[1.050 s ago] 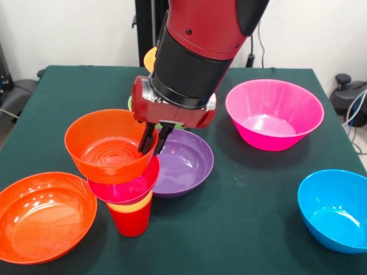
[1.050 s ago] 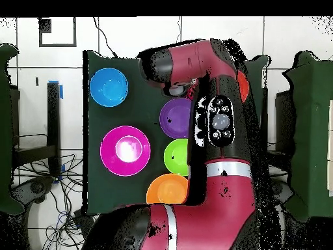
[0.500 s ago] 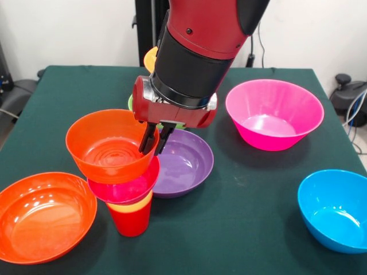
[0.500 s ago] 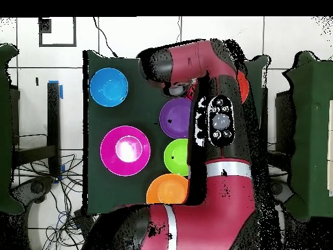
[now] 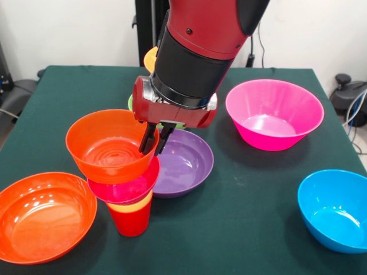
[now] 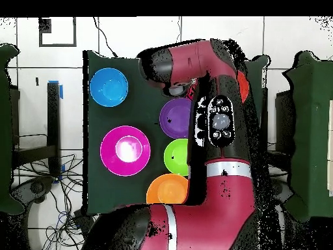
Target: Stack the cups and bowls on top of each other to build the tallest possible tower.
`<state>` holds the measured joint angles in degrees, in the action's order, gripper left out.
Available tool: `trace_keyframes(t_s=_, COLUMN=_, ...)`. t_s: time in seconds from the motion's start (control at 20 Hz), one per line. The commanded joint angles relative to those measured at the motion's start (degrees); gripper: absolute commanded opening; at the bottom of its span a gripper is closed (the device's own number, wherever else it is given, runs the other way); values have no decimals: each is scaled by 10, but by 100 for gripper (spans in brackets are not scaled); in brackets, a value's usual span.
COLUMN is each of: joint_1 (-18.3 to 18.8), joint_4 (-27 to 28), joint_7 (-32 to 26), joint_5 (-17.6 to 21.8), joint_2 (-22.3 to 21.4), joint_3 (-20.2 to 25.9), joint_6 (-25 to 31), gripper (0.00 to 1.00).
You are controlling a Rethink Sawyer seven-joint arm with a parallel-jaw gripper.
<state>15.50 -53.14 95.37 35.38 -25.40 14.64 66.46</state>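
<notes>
Left of centre on the bench (image 5: 241, 229), the end effector (image 5: 151, 143) pinches the orange bowl (image 5: 109, 146) rim atop the tower (image 5: 129, 195); I'd release only once it sits level

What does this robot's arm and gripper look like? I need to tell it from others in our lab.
The arm is thick and round, glossy dark red with a broad black band. In the overhead view it carries a black oval button panel. The gripper has a red body and slim black fingers.
</notes>
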Motion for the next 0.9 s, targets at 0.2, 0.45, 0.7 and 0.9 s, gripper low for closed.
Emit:
trace_keyframes(t_s=0.2, joint_1=-10, joint_4=-45, joint_7=-40, joint_5=-15, joint_2=28, joint_3=23, joint_6=6, gripper=0)
trace_keyframes(t_s=0.45, joint_1=-11, joint_4=-37, joint_7=-44, joint_5=-20, joint_2=33, joint_3=25, joint_6=11, gripper=0)
trace_keyframes(t_s=0.7, joint_1=-12, joint_4=-38, joint_7=-45, joint_5=-21, joint_2=32, joint_3=21, joint_6=4, gripper=0)
trace_keyframes(t_s=0.9, joint_1=-14, joint_4=-37, joint_7=-49, joint_5=-17, joint_2=32, joint_3=20, joint_6=0, gripper=0)
